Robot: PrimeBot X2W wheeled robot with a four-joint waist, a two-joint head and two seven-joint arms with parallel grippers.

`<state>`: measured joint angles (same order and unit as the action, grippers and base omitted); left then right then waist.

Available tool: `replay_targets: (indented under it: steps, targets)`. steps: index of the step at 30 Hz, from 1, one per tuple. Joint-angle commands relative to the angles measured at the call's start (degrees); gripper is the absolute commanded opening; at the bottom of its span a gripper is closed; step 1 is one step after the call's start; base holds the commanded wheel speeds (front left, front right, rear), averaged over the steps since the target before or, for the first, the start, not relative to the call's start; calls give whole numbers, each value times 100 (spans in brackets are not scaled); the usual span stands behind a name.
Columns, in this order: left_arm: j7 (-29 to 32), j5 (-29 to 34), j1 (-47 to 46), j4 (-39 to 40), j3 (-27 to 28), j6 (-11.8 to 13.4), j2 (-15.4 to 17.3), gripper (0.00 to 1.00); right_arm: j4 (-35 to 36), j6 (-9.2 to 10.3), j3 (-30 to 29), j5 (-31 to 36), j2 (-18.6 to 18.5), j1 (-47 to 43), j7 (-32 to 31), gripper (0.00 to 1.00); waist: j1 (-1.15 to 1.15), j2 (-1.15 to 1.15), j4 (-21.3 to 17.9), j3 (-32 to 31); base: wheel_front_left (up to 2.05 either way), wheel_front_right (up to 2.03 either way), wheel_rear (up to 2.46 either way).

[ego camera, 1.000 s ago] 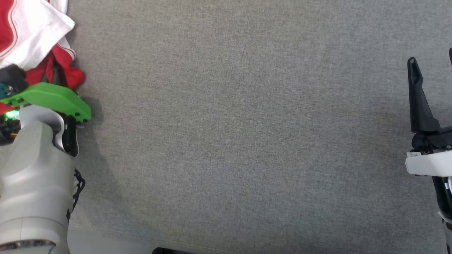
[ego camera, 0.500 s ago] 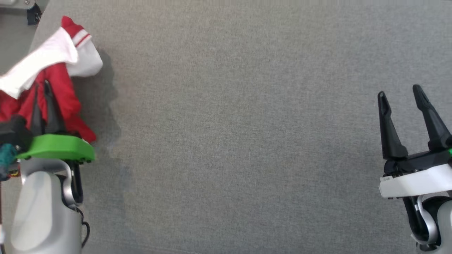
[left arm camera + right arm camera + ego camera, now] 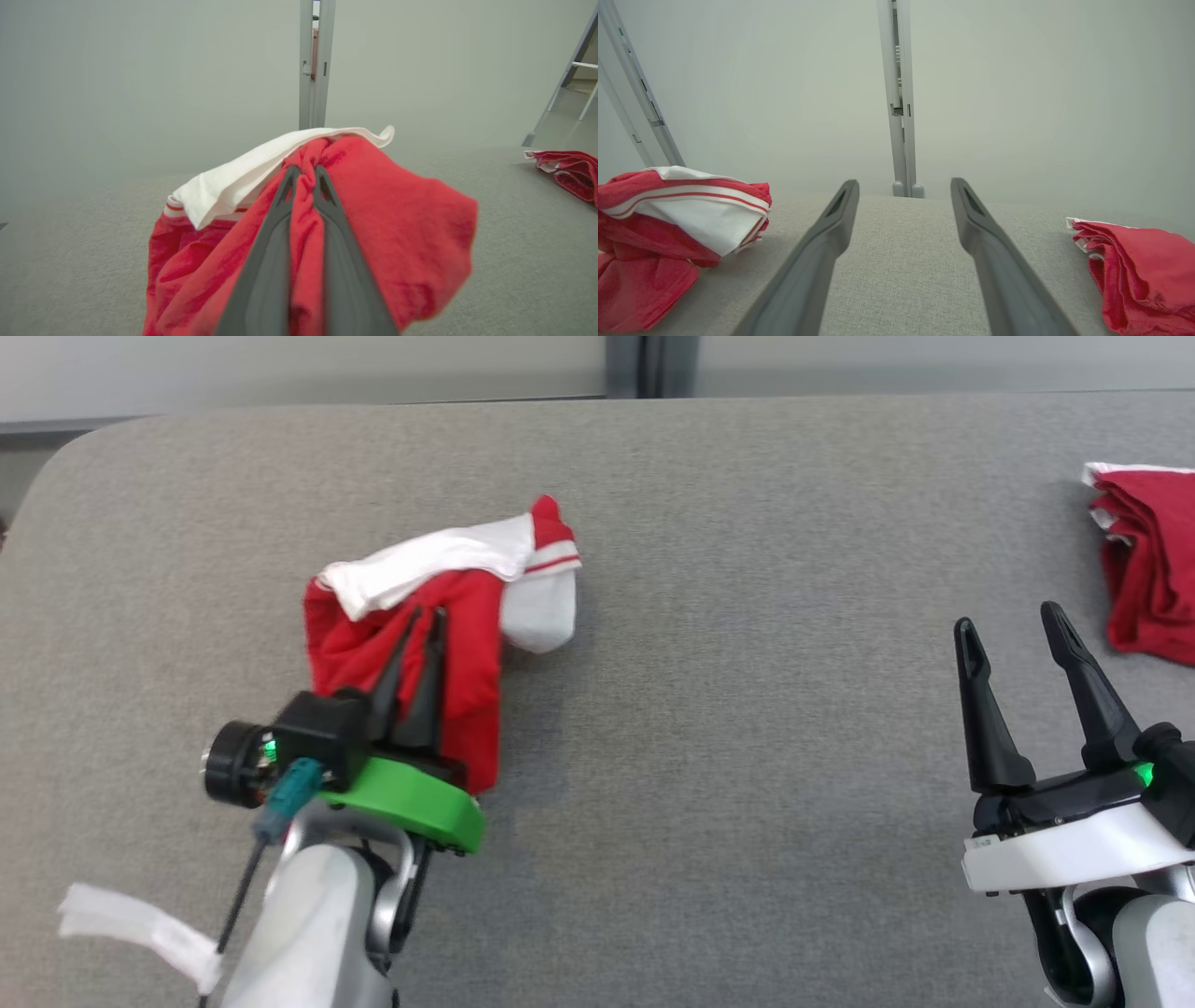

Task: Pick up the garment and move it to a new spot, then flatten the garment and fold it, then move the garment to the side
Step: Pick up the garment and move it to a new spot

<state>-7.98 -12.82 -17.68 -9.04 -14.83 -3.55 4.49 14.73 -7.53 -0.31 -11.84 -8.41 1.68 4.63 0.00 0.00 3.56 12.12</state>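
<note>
Pinched narrow on a twist of the red-and-white garment, the left claw holds the bunch draped over and beyond its tips. It stands closer to the right claw than 1 second ago, though the camera also rose. Relocation looks nearly done; flattening comes next. The right claw gapes wide, empty.

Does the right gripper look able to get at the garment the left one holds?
Probably yes: the right gripper is open; only bare grey surface lies between it and the garment in the left gripper.
</note>
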Motion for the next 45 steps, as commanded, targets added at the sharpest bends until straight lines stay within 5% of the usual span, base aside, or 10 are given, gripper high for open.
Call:
replay_targets:
  steps: [1,12,13,14,15,23,34,45]
  targets:
    - [68,95,-184,-62,-191,-78,-29,0,-40,8,20,-38,22,86,66,100,0,0,-776,127,0,0,0]
    - [253,82,-458,-1122,-1417,-342,-79,0,-480,8,88,-219,234,205,496,100,0,0,-1668,619,0,0,0]
    - [204,76,-472,-1154,-1416,-342,-79,26,-505,8,96,-221,241,213,524,100,0,0,-1670,636,0,0,0]
    - [184,87,-479,-1197,-1417,-318,-76,93,-528,8,97,-223,245,223,546,100,0,0,-1661,655,0,0,0]
    - [157,127,-477,-1240,-1428,-278,-70,100,-567,8,93,-227,247,238,565,100,0,0,-1636,666,0,0,0]
    - [-306,187,-376,-806,-1271,146,-47,100,-624,8,102,-165,118,296,567,100,0,0,-1231,447,0,0,0]
    - [-618,-140,127,-172,-191,881,399,100,-557,8,34,-84,-10,-22,300,100,0,0,-580,5,0,0,0]
    - [-657,-535,870,7,274,805,837,100,-551,8,41,-38,8,-366,109,100,0,0,-514,-398,0,0,0]
